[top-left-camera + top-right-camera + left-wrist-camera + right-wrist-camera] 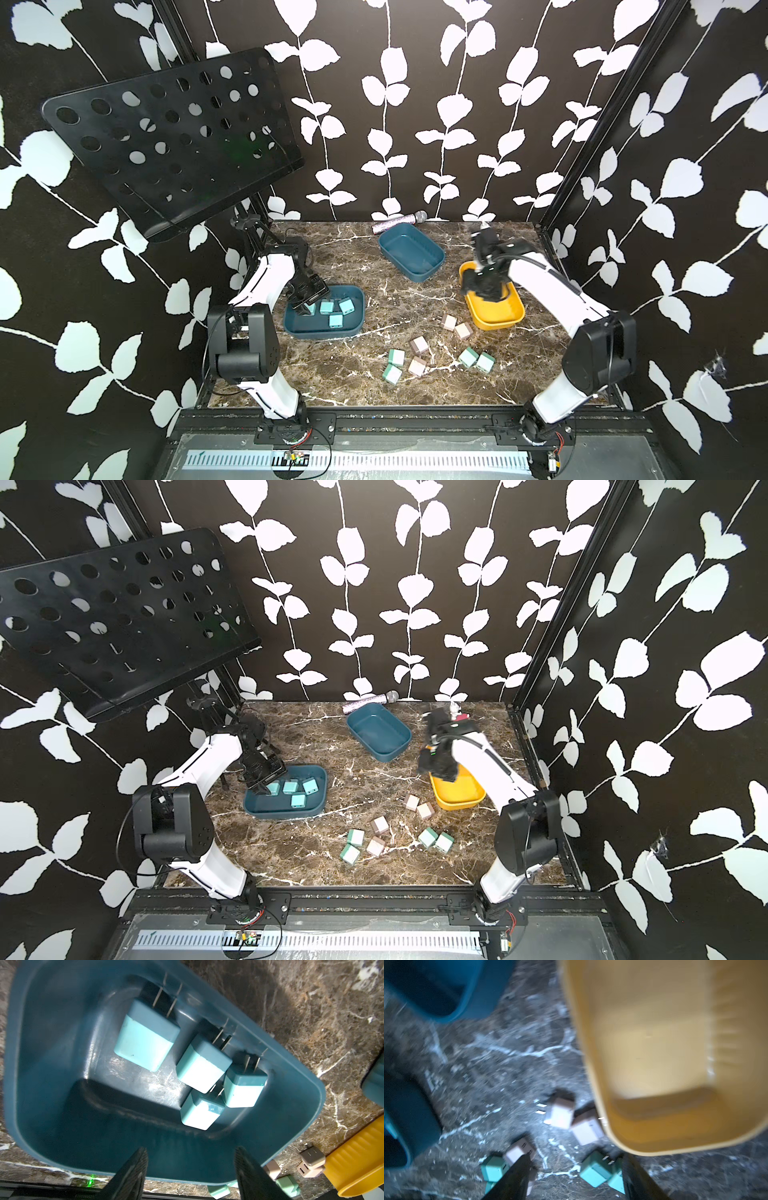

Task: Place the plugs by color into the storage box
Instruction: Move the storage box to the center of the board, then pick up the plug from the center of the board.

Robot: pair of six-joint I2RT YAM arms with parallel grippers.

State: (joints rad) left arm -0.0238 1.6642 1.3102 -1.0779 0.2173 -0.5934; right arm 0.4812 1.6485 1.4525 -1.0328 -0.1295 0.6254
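Logged left gripper (190,1149) and right gripper (575,1156) parted, empty; could snag a mint green plug (392,375) with the adjacent beige plug (417,366), or clip the yellow box (498,322) rim.

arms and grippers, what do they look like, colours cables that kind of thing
The left arm and right arm have white link shells and boxy black joint housings. A thin black cable loops beside the left arm's joint; a ribbed hose runs along the right arm. The left gripper and right gripper are black, each with two tapered fingers.
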